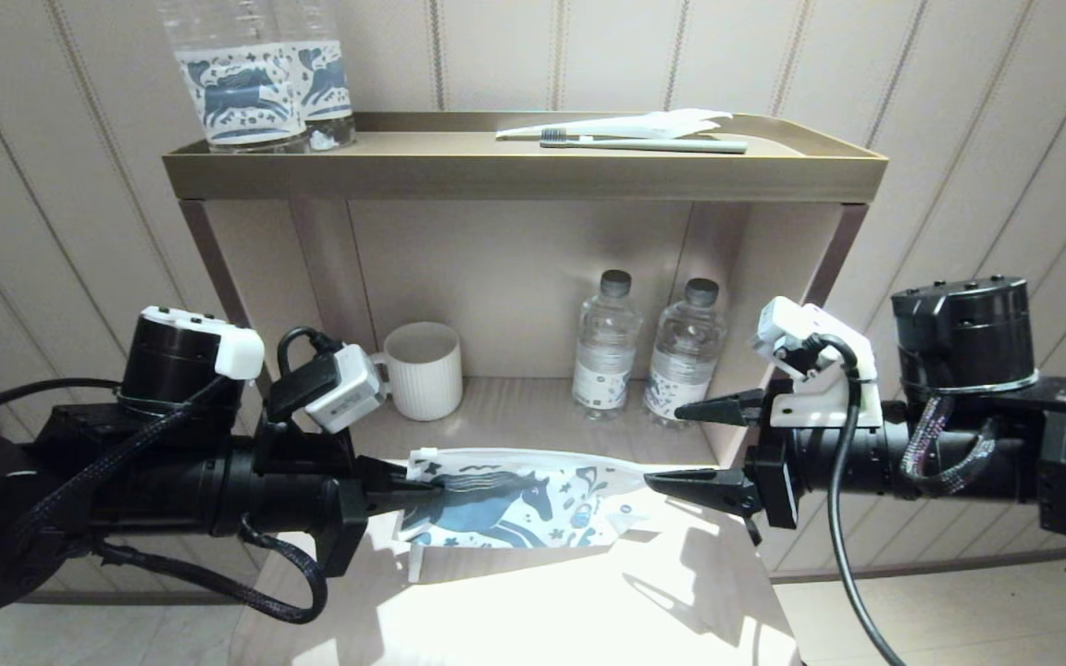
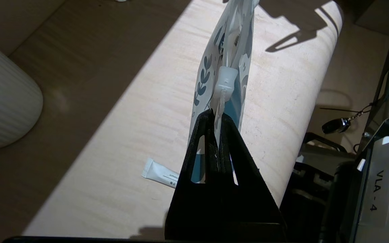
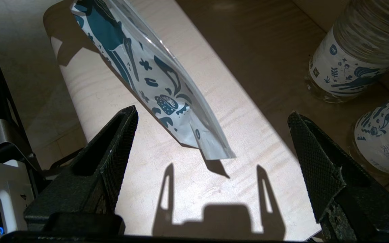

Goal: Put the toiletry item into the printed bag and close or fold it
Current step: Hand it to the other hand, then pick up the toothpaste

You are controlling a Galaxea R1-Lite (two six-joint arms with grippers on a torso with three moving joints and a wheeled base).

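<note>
The printed bag (image 1: 514, 509), white with a blue horse, hangs above the pale table (image 1: 588, 601). My left gripper (image 1: 422, 495) is shut on the bag's left top corner. In the left wrist view the gripper (image 2: 216, 114) pinches the bag's (image 2: 203, 81) edge just behind the white slider (image 2: 226, 82). My right gripper (image 1: 663, 446) stands open at the bag's right end. In the right wrist view the bag's (image 3: 147, 71) free corner hangs between the spread fingers (image 3: 120, 145), touching neither. The toiletry item lies on the table.
A small white tube (image 2: 160, 174) lies on the table under the bag. The lower shelf holds a white ribbed cup (image 1: 422, 370) and two water bottles (image 1: 605, 342). The top tray (image 1: 524, 176) carries two labelled bottles (image 1: 255, 83) and a grey-green toothbrush with its wrapper (image 1: 653, 145).
</note>
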